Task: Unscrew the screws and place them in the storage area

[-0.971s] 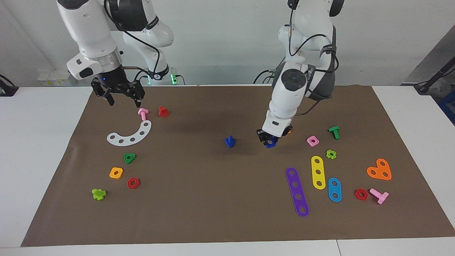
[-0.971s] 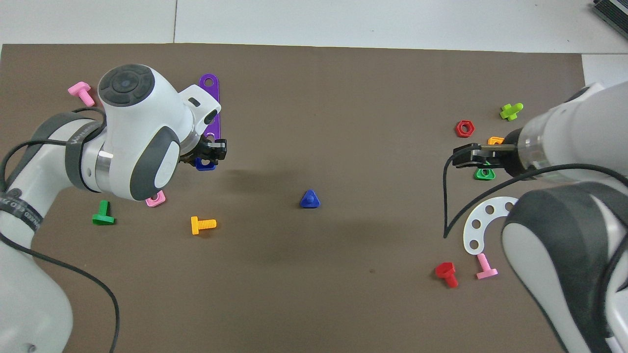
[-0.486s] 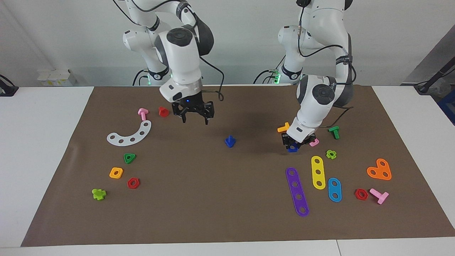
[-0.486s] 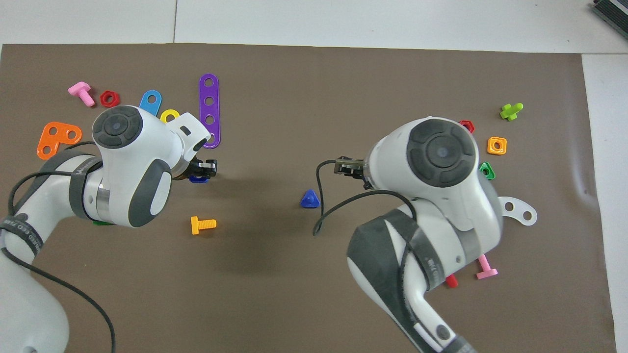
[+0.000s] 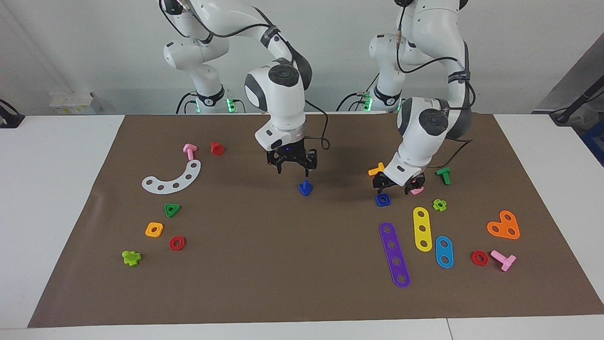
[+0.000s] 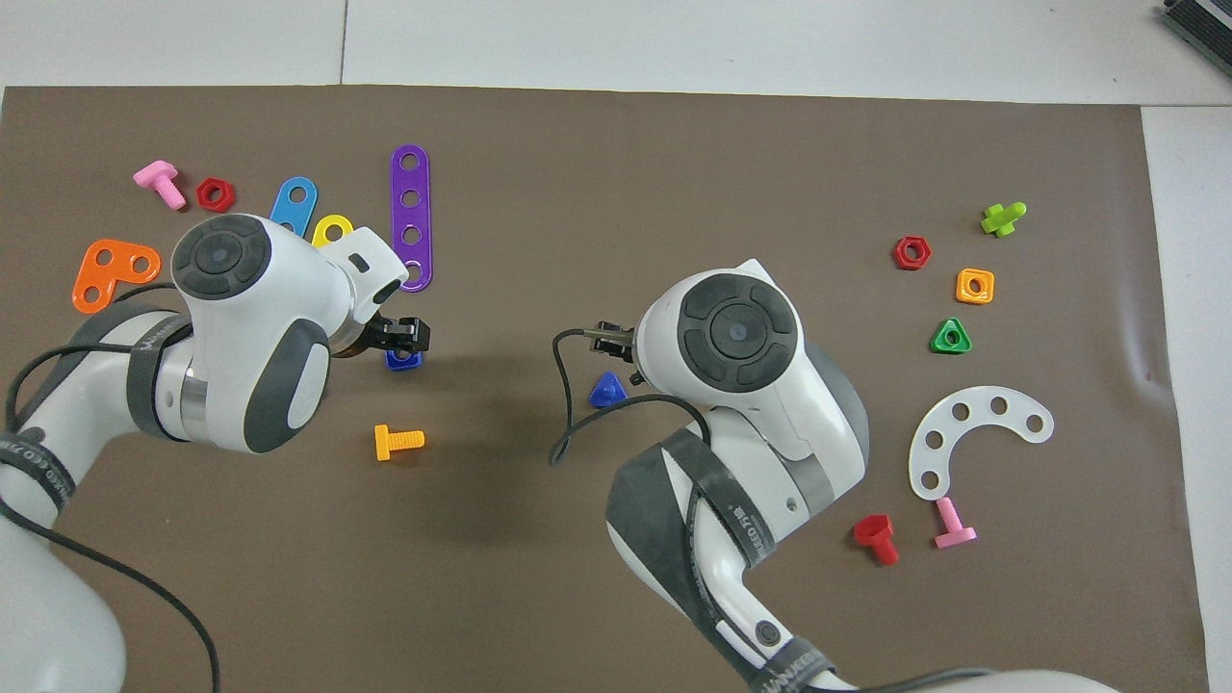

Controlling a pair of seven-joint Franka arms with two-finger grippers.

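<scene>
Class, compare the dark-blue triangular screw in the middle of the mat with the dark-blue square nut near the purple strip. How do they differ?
The screw has a triangular head with a stem pointing up; the nut is square with a hole and lies flat. The screw sits under the right hand, the nut just below the left hand, beside the purple strip. Neither is gripped; both are dark blue and rest on the mat.

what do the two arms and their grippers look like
Both arms are glossy white with dark grey joint bands and round grey end caps. Each carries a loose black cable. The left gripper and right gripper are small, black and two-fingered. Green lights glow at both bases.
</scene>
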